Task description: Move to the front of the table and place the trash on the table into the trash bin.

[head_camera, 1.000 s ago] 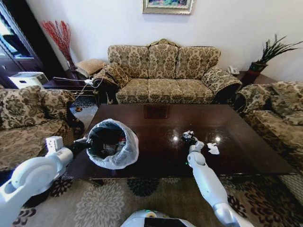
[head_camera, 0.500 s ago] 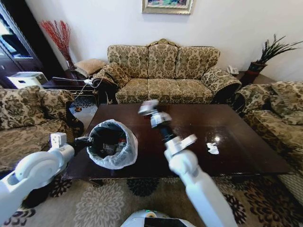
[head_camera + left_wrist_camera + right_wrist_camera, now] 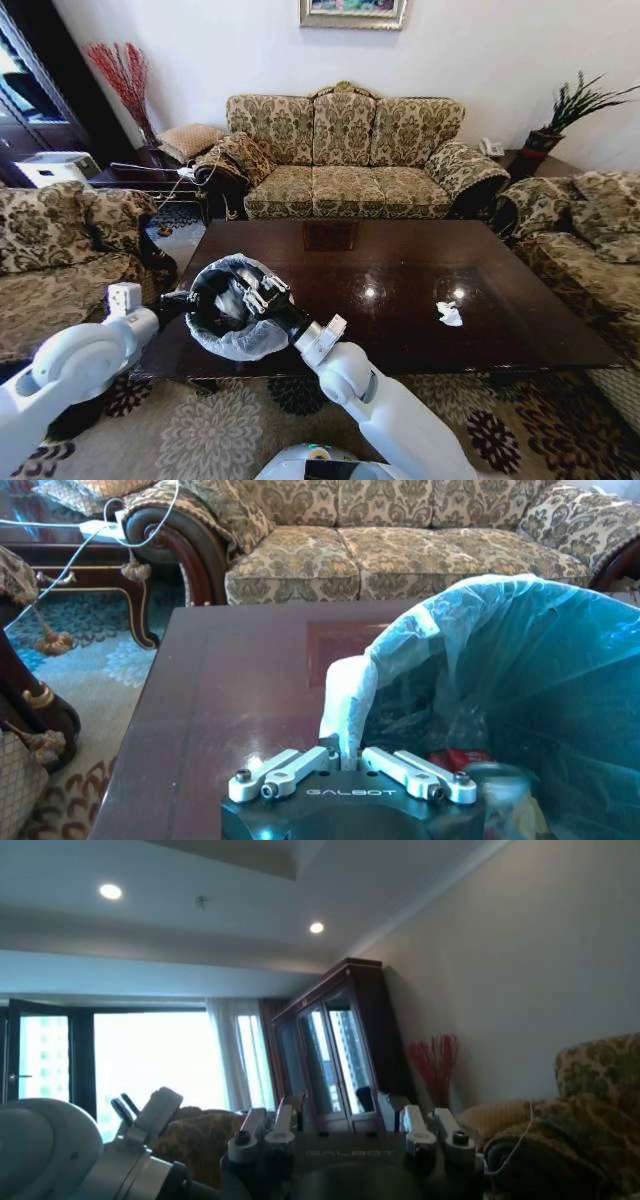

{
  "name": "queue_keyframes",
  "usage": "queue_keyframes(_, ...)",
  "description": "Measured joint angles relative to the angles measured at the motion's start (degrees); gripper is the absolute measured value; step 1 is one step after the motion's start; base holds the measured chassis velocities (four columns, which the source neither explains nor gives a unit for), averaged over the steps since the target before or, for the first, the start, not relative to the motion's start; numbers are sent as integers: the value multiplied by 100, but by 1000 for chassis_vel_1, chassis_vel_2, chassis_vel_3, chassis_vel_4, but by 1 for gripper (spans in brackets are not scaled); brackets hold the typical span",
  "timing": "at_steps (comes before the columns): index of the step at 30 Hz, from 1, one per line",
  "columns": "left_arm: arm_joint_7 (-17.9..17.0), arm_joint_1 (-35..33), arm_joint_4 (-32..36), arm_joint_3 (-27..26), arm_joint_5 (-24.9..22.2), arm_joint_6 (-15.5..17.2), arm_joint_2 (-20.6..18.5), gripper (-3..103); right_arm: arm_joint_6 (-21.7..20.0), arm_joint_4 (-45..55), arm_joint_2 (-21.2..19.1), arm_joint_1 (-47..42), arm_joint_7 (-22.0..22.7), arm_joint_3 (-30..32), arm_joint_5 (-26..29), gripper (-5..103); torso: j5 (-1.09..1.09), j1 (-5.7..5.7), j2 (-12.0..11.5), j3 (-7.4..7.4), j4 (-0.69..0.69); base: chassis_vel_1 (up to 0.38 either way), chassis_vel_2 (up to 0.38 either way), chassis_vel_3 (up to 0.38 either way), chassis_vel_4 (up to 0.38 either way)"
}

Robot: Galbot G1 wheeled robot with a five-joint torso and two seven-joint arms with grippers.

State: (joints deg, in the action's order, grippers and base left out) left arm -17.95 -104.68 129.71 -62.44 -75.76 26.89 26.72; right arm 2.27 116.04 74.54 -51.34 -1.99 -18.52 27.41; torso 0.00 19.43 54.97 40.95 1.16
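Observation:
The trash bin (image 3: 262, 335), black with a white bag liner, stands on the left part of the dark wooden table (image 3: 400, 250). My left gripper (image 3: 186, 297) is shut on the liner's rim (image 3: 340, 705) at the bin's left side. My right arm reaches across the table, and its gripper (image 3: 255, 293) hangs open over the bin's mouth, nothing between its fingers (image 3: 268, 1129). One piece of trash, a crumpled white tissue (image 3: 450, 314), lies on the table's right part. Inside the bin (image 3: 520, 652) a bottle with a red label (image 3: 455, 756) shows.
A patterned sofa (image 3: 345, 160) stands behind the table, with armchairs at the left (image 3: 60, 250) and right (image 3: 590, 240). A side table with cables (image 3: 150, 175) sits at the back left. Patterned carpet (image 3: 220, 430) lies in front of the table.
My right arm lifted from the table's middle right, swung left across the table and now holds its gripper over the bin. The left gripper stayed on the liner.

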Motion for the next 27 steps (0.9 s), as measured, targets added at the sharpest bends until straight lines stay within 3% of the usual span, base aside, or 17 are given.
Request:
queue_keyframes(2,1,-4,0,0,3,1,14,0,31,0,0,-1,-10,1,5,46,0,0,0,0,0,0,0,0,0)
queue_keyframes(6,3,-31,-7,-3,34,24,111,0,127,220,34,-240,56,377,48,68,0,0,0,0,1,0,0,0,0)
queue_keyframes(7,3,-31,-7,-3,34,24,111,0,127,220,34,-240,56,377,48,68,0,0,0,0,1,0,0,0,0)
queue_keyframes(8,3,-41,-19,-13,52,35,138,0,89,313,47,-370,203,548,9,68,0,0,0,0,1,0,0,0,0)
queue_keyframes(9,3,-68,-37,-53,84,59,197,0,-110,453,73,-664,627,975,-102,79,0,0,1,0,1,0,0,0,0)
queue_keyframes(11,3,-74,-44,-63,91,67,214,0,-204,476,91,-834,845,1269,-135,79,1,0,1,-1,2,0,0,0,0)
queue_keyframes(15,5,-39,-120,-73,110,76,243,0,-164,43,241,-1993,1805,3010,-120,98,3,0,0,1,-1,0,0,0,0)
queue_keyframes(16,5,-39,-120,-73,110,76,243,0,-164,43,241,-1993,1805,3010,-120,98,3,0,0,1,-1,0,0,0,0)
queue_keyframes(19,6,-6,-132,-54,112,76,267,0,-70,-245,237,-2713,1914,4014,223,100,3,0,1,0,-3,0,0,0,0)
queue_keyframes(27,8,1,-42,-42,119,75,353,0,9,-644,244,-2908,1982,4676,490,100,0,-1,1,0,0,-13,-7,13,14)
